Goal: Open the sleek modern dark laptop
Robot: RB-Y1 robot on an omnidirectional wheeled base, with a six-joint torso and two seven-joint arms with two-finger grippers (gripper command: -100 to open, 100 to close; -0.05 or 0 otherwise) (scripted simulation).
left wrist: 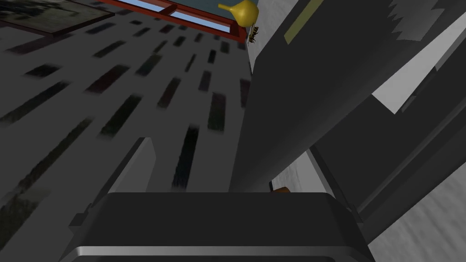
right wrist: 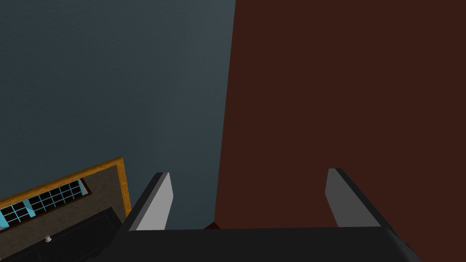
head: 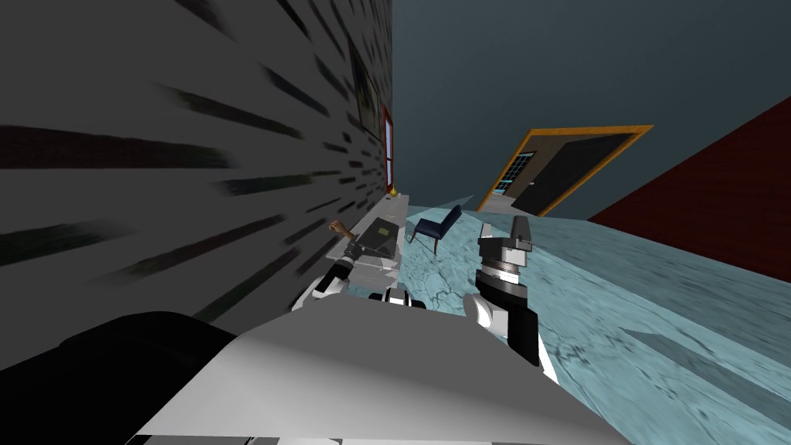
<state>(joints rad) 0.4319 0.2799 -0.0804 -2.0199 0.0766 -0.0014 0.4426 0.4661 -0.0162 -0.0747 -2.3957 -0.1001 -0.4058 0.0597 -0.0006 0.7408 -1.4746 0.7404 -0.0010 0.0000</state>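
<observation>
The dark laptop (head: 380,235) lies on a white desk (head: 392,207) along the left wall. My left gripper (head: 354,249) is at its near edge. In the left wrist view the laptop's dark lid (left wrist: 309,100) rises close in front of the left gripper (left wrist: 232,175), and a second dark slab (left wrist: 409,141) lies beside it with a light wedge between them. One finger (left wrist: 136,166) stands clear beside the lid, far from the middle; only the tip of the other is hidden by the lid. My right gripper (head: 506,229) is raised over the floor, and in its wrist view the right gripper (right wrist: 248,200) is open and empty.
A yellow vase (head: 393,191) stands at the desk's far end, also the vase (left wrist: 243,12) in the left wrist view. A brown object (head: 340,228) sits by the wall near the laptop. A blue chair (head: 436,224) stands beside the desk, with an orange-framed doorway (head: 564,170) beyond.
</observation>
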